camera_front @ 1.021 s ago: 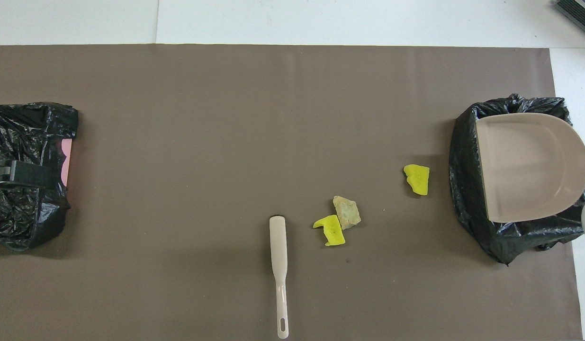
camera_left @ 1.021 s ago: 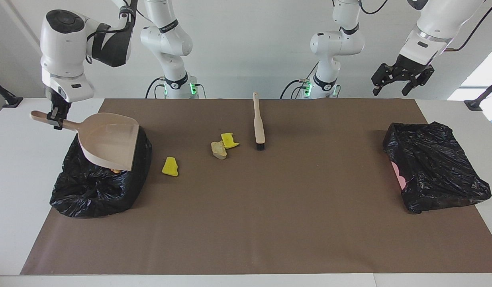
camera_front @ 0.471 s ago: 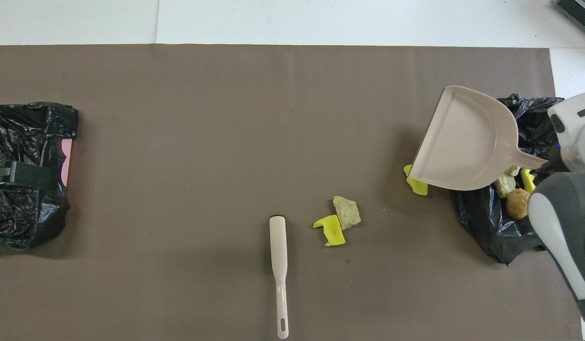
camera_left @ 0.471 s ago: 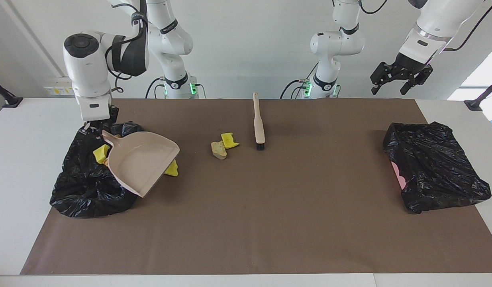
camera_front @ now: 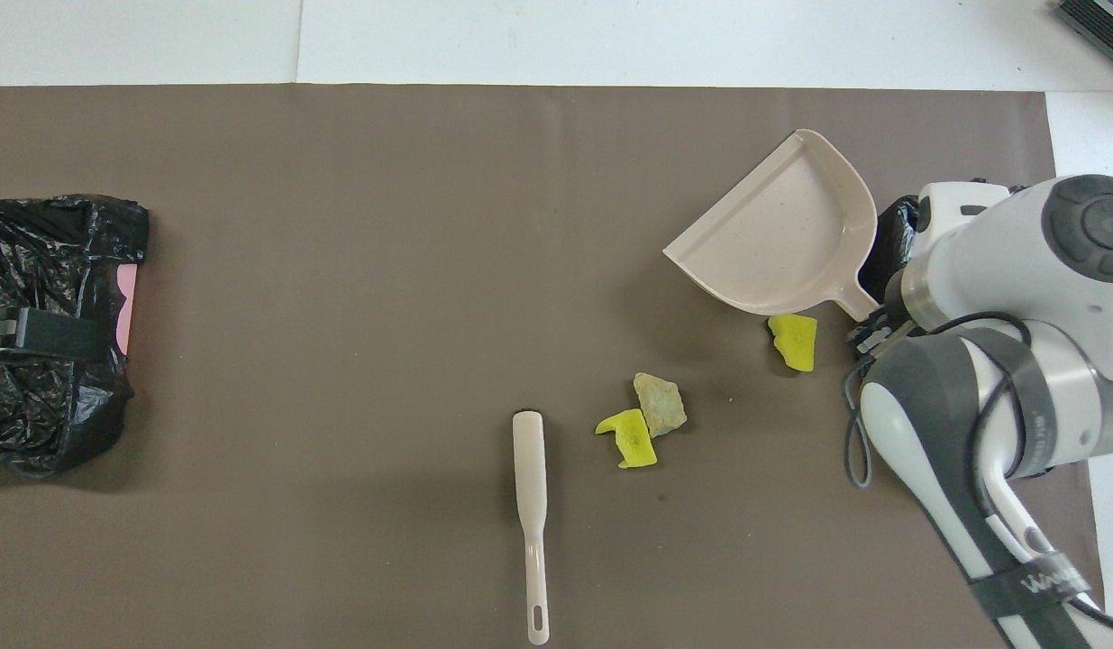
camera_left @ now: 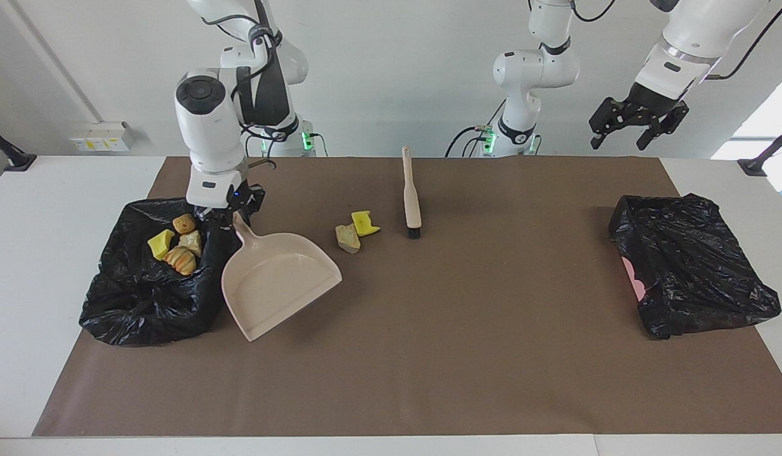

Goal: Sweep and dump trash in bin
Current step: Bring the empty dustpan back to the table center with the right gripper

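Yellow and tan trash point(camera_left: 175, 244) chunks, lumpy, bread-like.

Few markings can be read. A dark band point(camera_front: 1025, 581) around the right arm's link, low in the overhead view, carries pale lettering that seems to begin "WAN"; the remaining letters cannot be made out. Similar dark bands with pale print ring the arms near their bases in the facing view, but that print cannot be read.
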`<move>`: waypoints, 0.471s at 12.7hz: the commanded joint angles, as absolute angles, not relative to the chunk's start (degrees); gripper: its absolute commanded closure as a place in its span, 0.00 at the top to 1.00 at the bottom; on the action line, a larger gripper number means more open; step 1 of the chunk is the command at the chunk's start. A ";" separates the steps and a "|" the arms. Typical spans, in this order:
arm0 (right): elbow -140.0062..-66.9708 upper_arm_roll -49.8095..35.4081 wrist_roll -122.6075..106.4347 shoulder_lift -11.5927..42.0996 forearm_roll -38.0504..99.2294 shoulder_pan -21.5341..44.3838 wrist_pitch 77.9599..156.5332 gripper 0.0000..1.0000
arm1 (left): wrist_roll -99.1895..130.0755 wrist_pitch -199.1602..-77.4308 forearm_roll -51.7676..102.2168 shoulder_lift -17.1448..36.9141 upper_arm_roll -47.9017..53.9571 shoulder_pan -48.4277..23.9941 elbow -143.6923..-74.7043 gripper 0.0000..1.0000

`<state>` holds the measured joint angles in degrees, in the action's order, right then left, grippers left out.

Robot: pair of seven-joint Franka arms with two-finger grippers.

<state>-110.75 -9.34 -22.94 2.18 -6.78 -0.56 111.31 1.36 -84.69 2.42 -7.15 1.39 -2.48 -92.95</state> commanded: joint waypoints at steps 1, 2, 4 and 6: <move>-107.76 -9.23 -11.73 4.65 -2.48 2.36 109.42 0.00 | 1.32 -83.67 2.46 -7.29 1.49 -2.02 -92.11 1.00; -107.58 -9.23 -6.30 5.18 -1.50 4.03 109.42 0.00 | 1.32 -83.85 2.46 -7.29 1.49 -2.02 -92.11 1.00; -106.18 -9.23 4.44 6.93 0.51 8.07 109.34 0.00 | 1.32 -83.76 2.46 -7.29 1.49 -2.02 -92.11 1.00; -101.89 -9.23 12.35 10.53 2.80 12.81 107.67 0.00 | 1.32 -83.85 2.46 -7.29 1.49 -2.02 -92.11 1.00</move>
<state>-107.36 -9.39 6.32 6.94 0.31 9.95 110.33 1.36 -84.69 2.42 -7.15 1.39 -2.48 -92.94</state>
